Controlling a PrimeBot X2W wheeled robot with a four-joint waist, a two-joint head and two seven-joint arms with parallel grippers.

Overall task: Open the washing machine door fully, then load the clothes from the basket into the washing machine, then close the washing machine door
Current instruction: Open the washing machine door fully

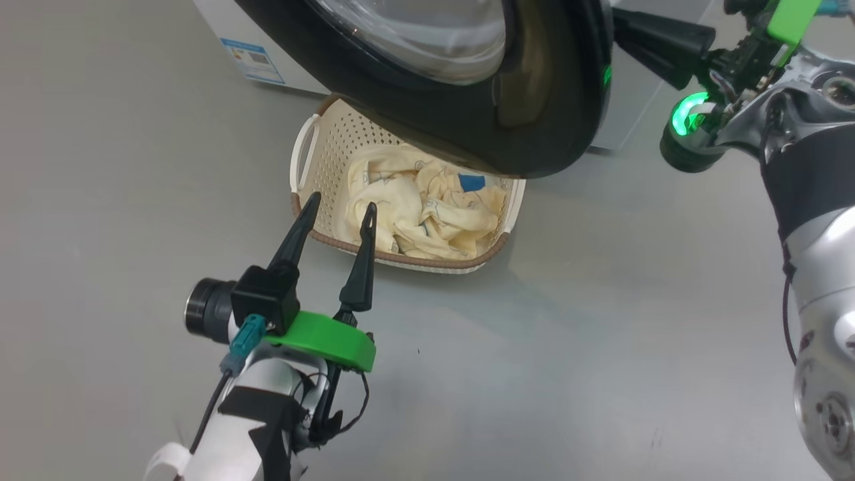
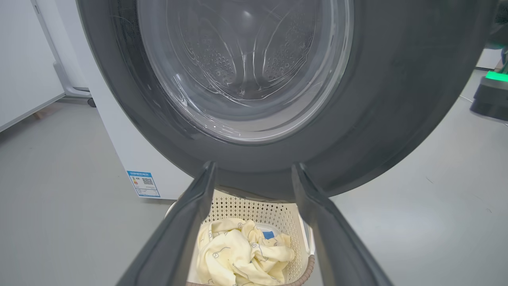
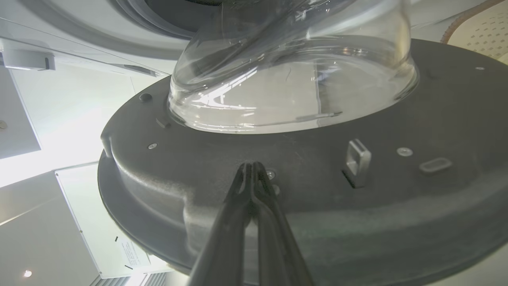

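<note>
The washing machine door (image 1: 467, 127), with a black rim and a glass bowl, stands swung out above the basket (image 1: 320, 153). The clothes (image 1: 414, 207), cream-yellow with a blue patch, lie bundled in the basket. My left gripper (image 1: 340, 202) is open and empty, its tips over the basket's near left rim. In the left wrist view the left gripper (image 2: 254, 166) frames the clothes (image 2: 238, 254) beneath the door (image 2: 397, 99). My right gripper (image 3: 252, 167) is shut with nothing in it, tips at the door's grey inner face (image 3: 317, 190) below the glass bowl (image 3: 293, 79). In the head view its tips are hidden behind the rim.
The white washing machine (image 2: 119, 139) carries a blue sticker (image 2: 143, 183) low on its front. A metal latch hook (image 3: 357, 161) juts from the door's inner face. Grey floor (image 1: 601, 300) lies open around the basket. A white cabinet (image 2: 24, 59) stands at the left.
</note>
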